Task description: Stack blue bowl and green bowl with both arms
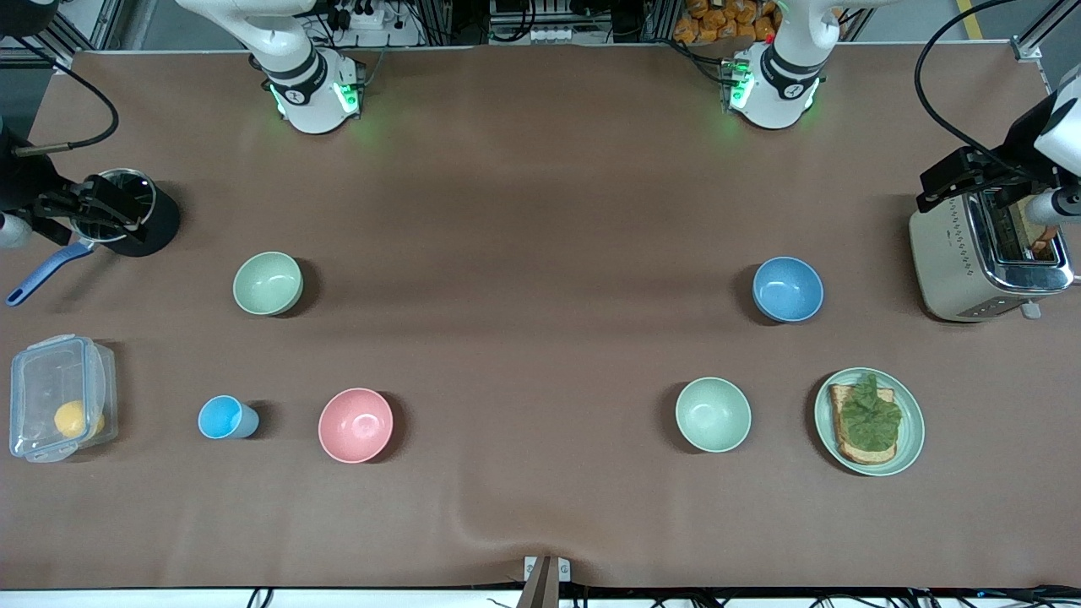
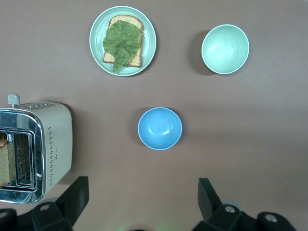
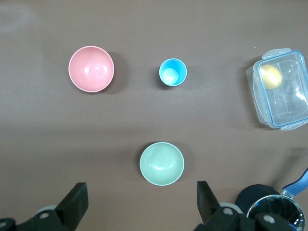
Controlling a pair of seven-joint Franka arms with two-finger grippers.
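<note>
The blue bowl (image 1: 787,290) stands upright and empty toward the left arm's end of the table; it also shows in the left wrist view (image 2: 160,128). The green bowl (image 1: 268,284), pale sage, stands upright and empty toward the right arm's end; it also shows in the right wrist view (image 3: 161,163). My left gripper (image 2: 143,186) is open and empty, high above the table beside the blue bowl, and shows by the toaster in the front view (image 1: 967,176). My right gripper (image 3: 141,187) (image 1: 97,207) is open and empty, high beside the green bowl.
A mint-green bowl (image 1: 713,414) and a mint plate with toast and lettuce (image 1: 869,421) lie nearer the front camera than the blue bowl. A toaster (image 1: 984,253), a pink bowl (image 1: 355,425), a light-blue cup (image 1: 225,417), a clear box (image 1: 59,397) and a black pot (image 1: 139,211) also stand on the table.
</note>
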